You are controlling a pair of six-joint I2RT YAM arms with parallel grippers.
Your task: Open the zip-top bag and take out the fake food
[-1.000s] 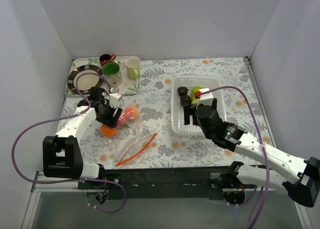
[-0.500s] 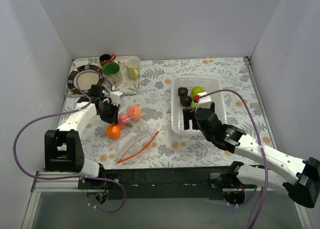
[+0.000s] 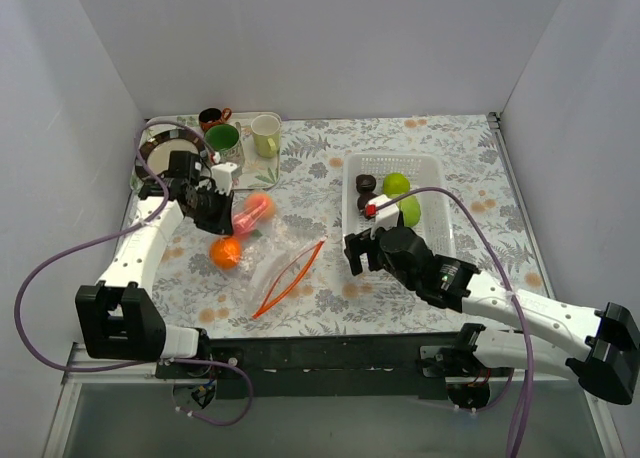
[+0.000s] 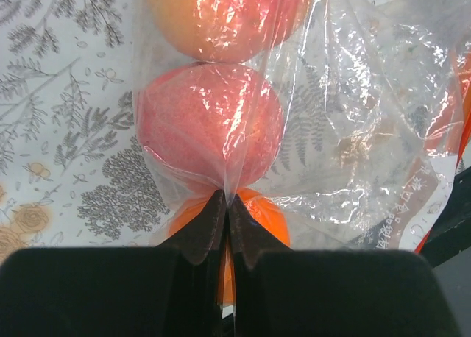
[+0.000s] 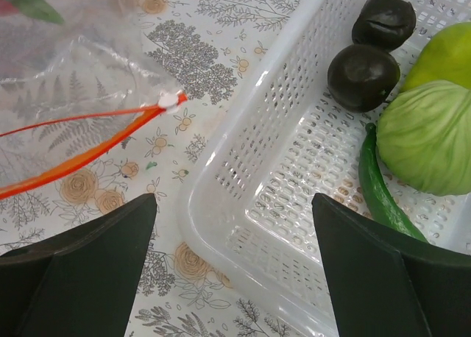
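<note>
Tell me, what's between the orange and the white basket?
The clear zip-top bag, its orange-red mouth gaping open, lies between the orange and the basket. The top view shows it.

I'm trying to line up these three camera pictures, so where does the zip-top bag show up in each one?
Top external: the zip-top bag is left of centre, left of the white basket.
Left wrist: it fills most of the picture, its plastic pinched at bottom centre by the left gripper.
Right wrist: upper left corner, beside the basket.
Shared landmark: the orange-red zip strip, which also shows at the left wrist view's right edge.
</note>
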